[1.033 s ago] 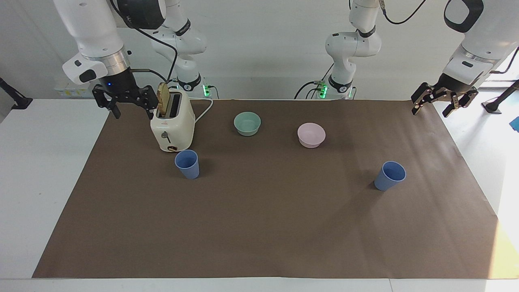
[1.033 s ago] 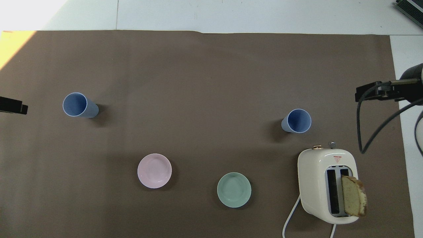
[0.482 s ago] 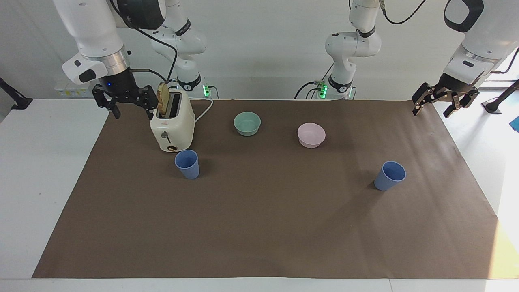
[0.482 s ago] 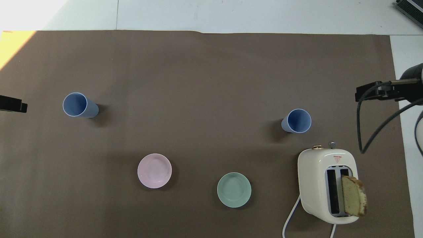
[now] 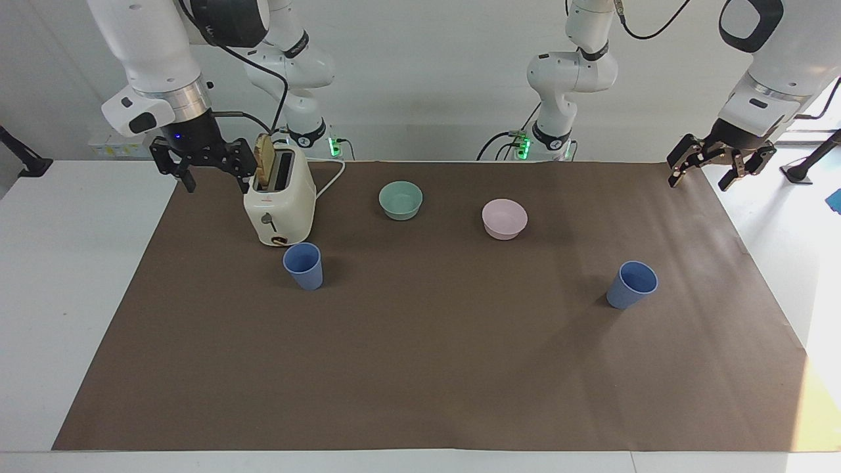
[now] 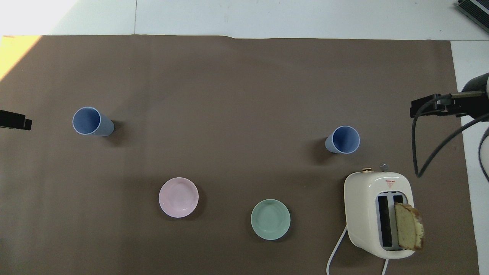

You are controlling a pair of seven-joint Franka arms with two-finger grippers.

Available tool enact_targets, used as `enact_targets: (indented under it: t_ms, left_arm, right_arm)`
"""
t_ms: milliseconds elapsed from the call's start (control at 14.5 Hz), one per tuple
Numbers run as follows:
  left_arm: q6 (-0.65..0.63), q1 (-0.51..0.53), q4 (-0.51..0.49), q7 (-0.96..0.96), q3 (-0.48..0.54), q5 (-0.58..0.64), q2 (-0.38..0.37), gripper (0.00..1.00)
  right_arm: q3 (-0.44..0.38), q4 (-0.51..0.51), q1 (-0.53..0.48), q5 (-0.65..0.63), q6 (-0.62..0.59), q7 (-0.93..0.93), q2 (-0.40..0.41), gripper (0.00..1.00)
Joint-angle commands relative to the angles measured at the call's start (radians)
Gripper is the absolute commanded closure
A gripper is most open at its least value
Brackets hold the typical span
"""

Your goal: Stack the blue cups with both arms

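Two blue cups stand upright and apart on the brown mat. One cup (image 5: 303, 265) (image 6: 342, 139) is beside the toaster, a little farther from the robots than it. The other cup (image 5: 631, 284) (image 6: 92, 122) stands alone toward the left arm's end. My right gripper (image 5: 213, 176) (image 6: 435, 107) hangs open and empty over the mat's edge beside the toaster. My left gripper (image 5: 700, 177) hangs open and empty over the mat's corner at the left arm's end; only its tip (image 6: 15, 123) shows in the overhead view.
A cream toaster (image 5: 279, 203) (image 6: 378, 214) with a bread slice (image 6: 408, 231) sticking up stands toward the right arm's end. A teal-green bowl (image 5: 401, 200) (image 6: 270, 219) and a pink bowl (image 5: 504, 219) (image 6: 178, 197) sit nearer the robots than the cups.
The left gripper has not moved. The cups and the right gripper have not moved.
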Motion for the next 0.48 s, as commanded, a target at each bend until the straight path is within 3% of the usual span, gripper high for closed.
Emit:
enact_targets:
  t_ms: [0, 413]
  left_arm:
    - [0.017, -0.009, -0.013, 0.007, 0.007, -0.005, -0.005, 0.0]
    - [0.015, -0.01, 0.001, 0.013, 0.007, -0.003, 0.007, 0.0]
  right_arm:
    - [-0.005, -0.032, 0.003, 0.005, 0.022, -0.018, -0.025, 0.0]
    - [-0.005, -0.035, 0.0, 0.007, 0.024, -0.018, -0.025, 0.0]
